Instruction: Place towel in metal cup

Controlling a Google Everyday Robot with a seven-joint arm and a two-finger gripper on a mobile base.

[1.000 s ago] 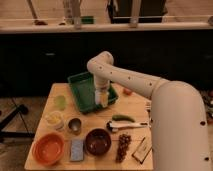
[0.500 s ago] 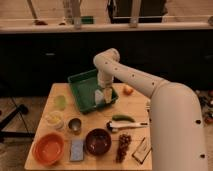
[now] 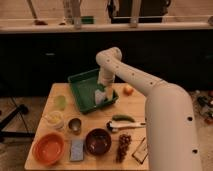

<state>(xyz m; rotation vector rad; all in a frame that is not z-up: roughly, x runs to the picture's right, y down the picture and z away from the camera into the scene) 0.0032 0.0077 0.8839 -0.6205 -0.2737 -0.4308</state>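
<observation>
Camera view: the robot's white arm (image 3: 150,95) sweeps up from the lower right, bends at a high elbow and drops straight down over a wooden table (image 3: 137,106) crowded with kitchenware. The green tray (image 3: 80,82), the biggest item on the table, sits at the far side and is turned at an angle to the table's edges. The gripper (image 3: 104,86) hangs over the tray, toward its right-hand end. Directly below it is the towel (image 3: 101,97), a small pale patch over the tray floor. The towel appears a little taller than it is wide. Its long axis runs roughly up and down, in line with the descending wrist, and its lower end points at the tray's near wall. Whether the gripper is actually clamped on the towel cannot be told.

Along the front edge stand an orange bowl (image 3: 48,148) at the left and a dark bowl (image 3: 98,141) near the middle, with a blue sponge (image 3: 77,149) lying between them. A bunch of dark grapes (image 3: 123,146) lies to the right of the dark bowl. The metal cup (image 3: 75,125) stands upright on the table off the tray's near left corner, well apart from the towel. A green cup (image 3: 60,102) is just left of the tray, and a round fruit (image 3: 128,89) rests just right of it.
</observation>
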